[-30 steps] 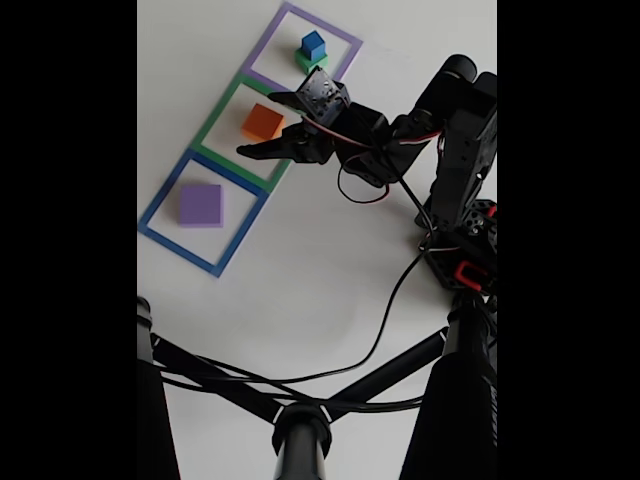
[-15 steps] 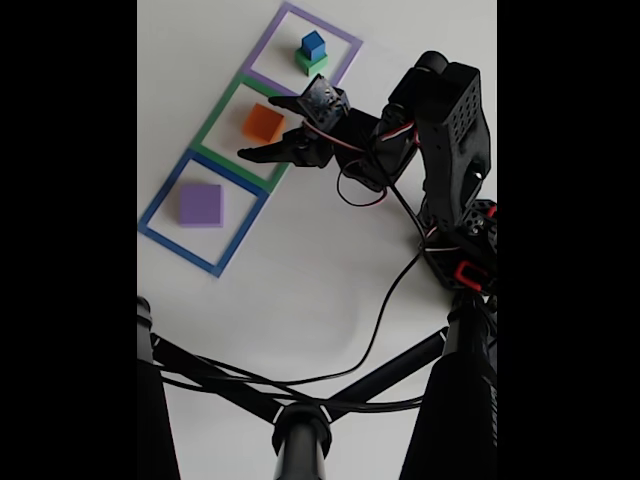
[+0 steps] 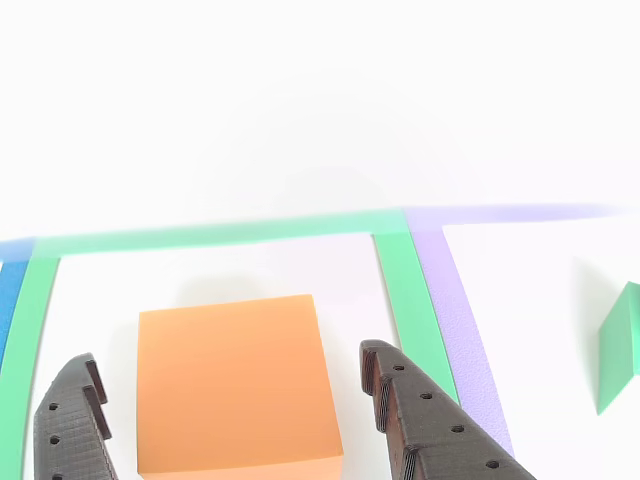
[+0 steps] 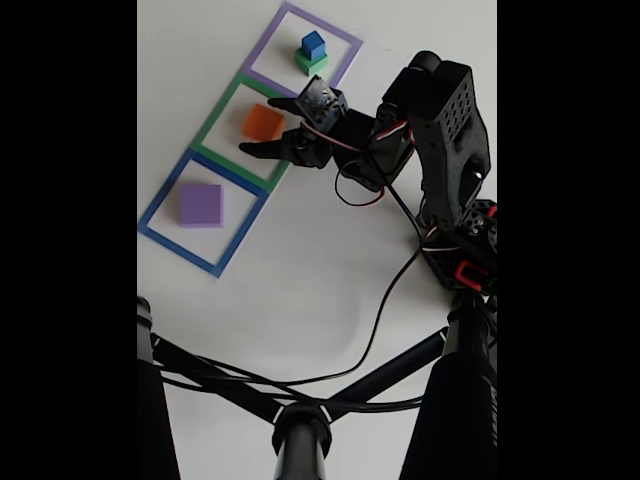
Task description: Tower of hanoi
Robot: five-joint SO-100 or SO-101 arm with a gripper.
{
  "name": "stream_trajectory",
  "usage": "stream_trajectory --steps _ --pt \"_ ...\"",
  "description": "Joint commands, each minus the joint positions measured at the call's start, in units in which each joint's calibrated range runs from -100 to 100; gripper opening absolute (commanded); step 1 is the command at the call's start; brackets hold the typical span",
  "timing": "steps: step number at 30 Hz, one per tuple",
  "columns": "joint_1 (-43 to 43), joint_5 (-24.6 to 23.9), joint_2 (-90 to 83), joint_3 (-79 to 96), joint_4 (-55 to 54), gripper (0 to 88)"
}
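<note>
The tower of hanoi blocks lie in three flat square outlines. A small blue cube (image 4: 313,43) sits on a green cube (image 4: 310,63) inside the purple outline; the green cube's edge (image 3: 620,345) shows at the right of the other view. The orange cube (image 4: 262,122) (image 3: 235,380) rests in the green outline. A pale-purple slab (image 4: 200,204) lies in the blue outline. My gripper (image 4: 258,125) (image 3: 225,358) is open, with one dark finger (image 3: 72,420) on each side of the orange cube, apart from its sides.
The green outline (image 3: 400,285), purple outline (image 3: 462,325) and blue outline (image 3: 8,290) are flat on the white table (image 4: 300,280). The arm's base (image 4: 465,250) stands at the right. Black tripod legs (image 4: 300,420) and a cable (image 4: 370,340) cross the near table.
The arm has leaned toward the outlines and the open gripper has shifted slightly left and closer around the orange cube. The blocks have not moved.
</note>
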Motion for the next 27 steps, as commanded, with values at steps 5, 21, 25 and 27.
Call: stream_trajectory --steps 5,21,25,27 --pt "-0.14 0.00 -0.01 -0.84 -1.29 20.5" --pt "-1.19 0.00 -0.66 -0.93 -0.97 12.6" --pt "-1.48 0.00 -3.81 -0.02 1.30 10.6" --pt "-1.77 0.00 -6.79 0.71 3.89 9.3"
